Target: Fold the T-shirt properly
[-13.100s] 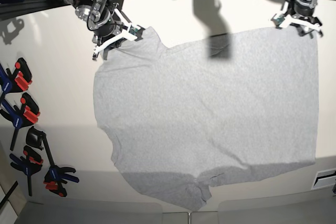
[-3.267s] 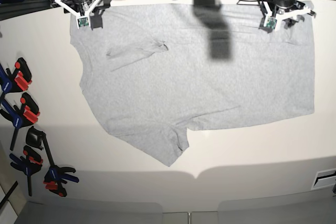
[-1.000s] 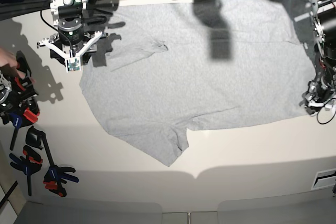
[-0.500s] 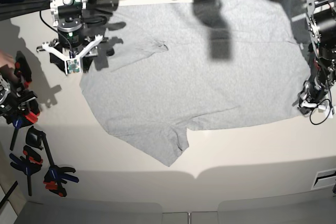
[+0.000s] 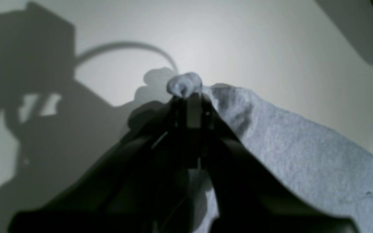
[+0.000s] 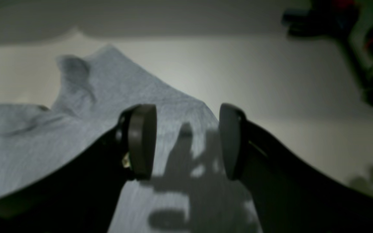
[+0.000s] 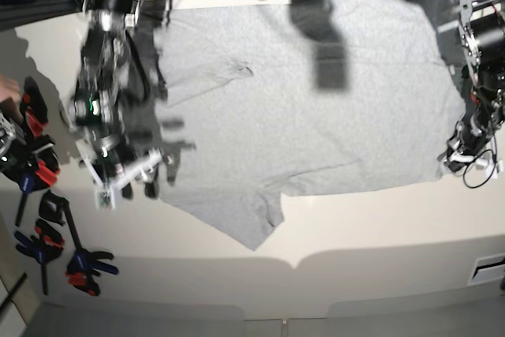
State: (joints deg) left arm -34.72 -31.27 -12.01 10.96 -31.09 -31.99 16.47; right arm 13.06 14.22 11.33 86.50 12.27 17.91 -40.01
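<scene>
The left end effector [image 5: 188, 97] is pressed together on a bunched corner of the T-shirt [image 7: 316, 116] at the garment's edge; the right end effector [image 6: 186, 142] is spread, its pads [image 6: 141, 140] poised over a grey fabric edge. The T-shirt lies spread across the pale table [image 7: 379, 234]; clamps [image 7: 35, 171] sit near the table's side.

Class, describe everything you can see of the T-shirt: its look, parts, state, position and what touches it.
The T-shirt is plain light heather-grey knit with no print, spread nearly flat on the pale table. One sleeve points toward the near edge, and a small wrinkle sits near the far left. The left gripper is shut on a bunched corner of its hem. The right gripper hovers open over the opposite edge, not gripping. Shadows of the arms fall across the cloth.
</scene>
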